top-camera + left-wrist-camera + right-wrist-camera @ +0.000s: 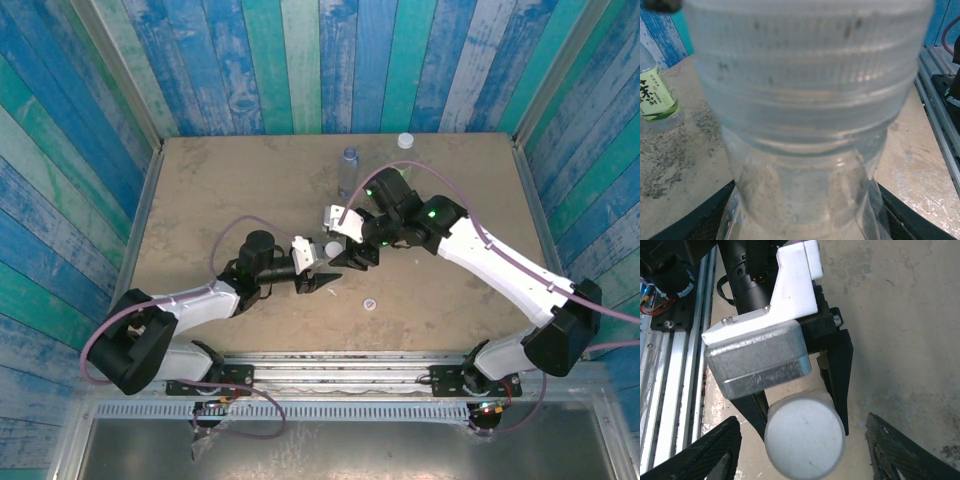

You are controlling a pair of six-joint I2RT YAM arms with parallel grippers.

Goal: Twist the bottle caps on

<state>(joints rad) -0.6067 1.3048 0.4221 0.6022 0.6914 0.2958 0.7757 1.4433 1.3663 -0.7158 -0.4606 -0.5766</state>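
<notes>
Our left fingers clamp the clear bottle below its neck, upright near mid-counter. A pale cap sits on top. Our right fingers stand open either side of it, apart. A loose cap lies nearby.

White arms — black joints, purple cables

Tan table, blue plank walls, seemingly metal rail
</notes>
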